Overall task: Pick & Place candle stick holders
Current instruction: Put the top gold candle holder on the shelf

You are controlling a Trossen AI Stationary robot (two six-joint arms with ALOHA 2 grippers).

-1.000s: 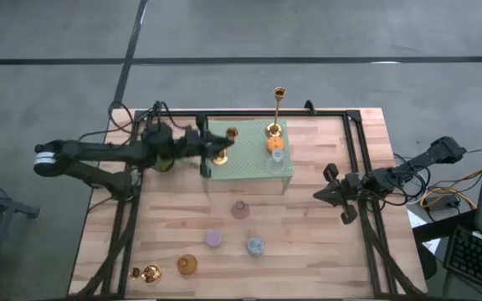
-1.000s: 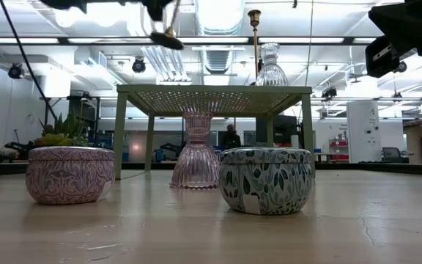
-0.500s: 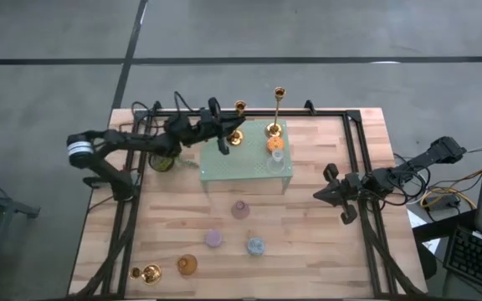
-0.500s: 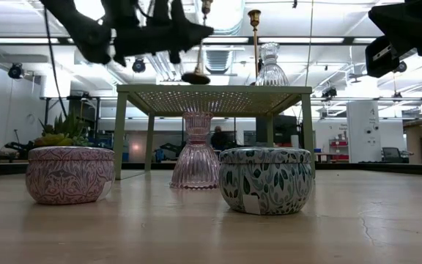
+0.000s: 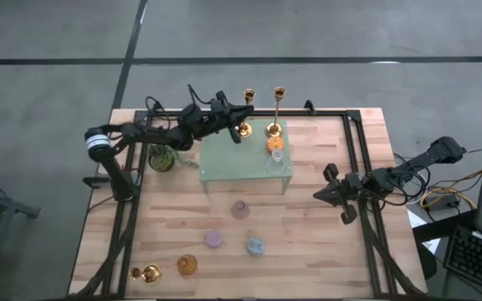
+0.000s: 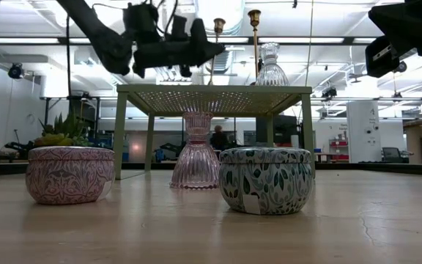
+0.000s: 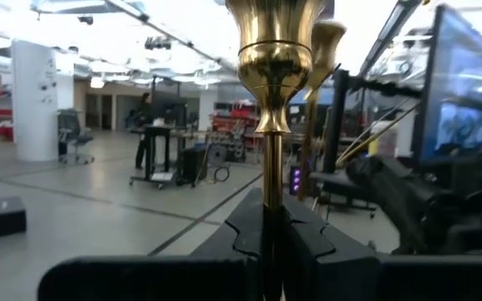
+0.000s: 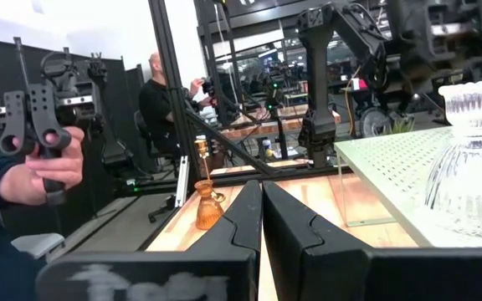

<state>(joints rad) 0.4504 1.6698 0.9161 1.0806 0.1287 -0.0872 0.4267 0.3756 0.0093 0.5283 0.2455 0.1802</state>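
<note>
From the high view I saw my left gripper (image 5: 239, 130) at the upper middle of the frame, over the back edge of the pale green stand (image 5: 245, 159), clamped on a slender gold candlestick (image 5: 248, 111) whose round base sat right at the fingertips. A taller gold candlestick (image 5: 278, 109) stood just to its right on the stand, with an orange glass holder (image 5: 275, 143) and a clear glass holder (image 5: 278, 156) below it. A pink holder (image 5: 240, 209), a purple tin (image 5: 213, 238), a blue tin (image 5: 255, 246), an amber holder (image 5: 187, 265) and a short gold candlestick (image 5: 148, 272) lay in the lower part of the frame. My right gripper (image 5: 328, 194) waited at the right, well apart from them, fingers together.

In the low view the left gripper (image 6: 209, 50) hung at the upper middle above the stand's raised top, the held candlestick (image 6: 217, 37) upright just beside the taller one (image 6: 254, 37).

Through the left wrist view the shiny gold stem (image 7: 272, 109) rose straight from between my two closed fingers (image 7: 243, 238).

Through the right wrist view my fingers (image 8: 239, 230) were pressed together on nothing, and the amber holder (image 8: 207, 211) stood far off to the left of them in the frame
</note>
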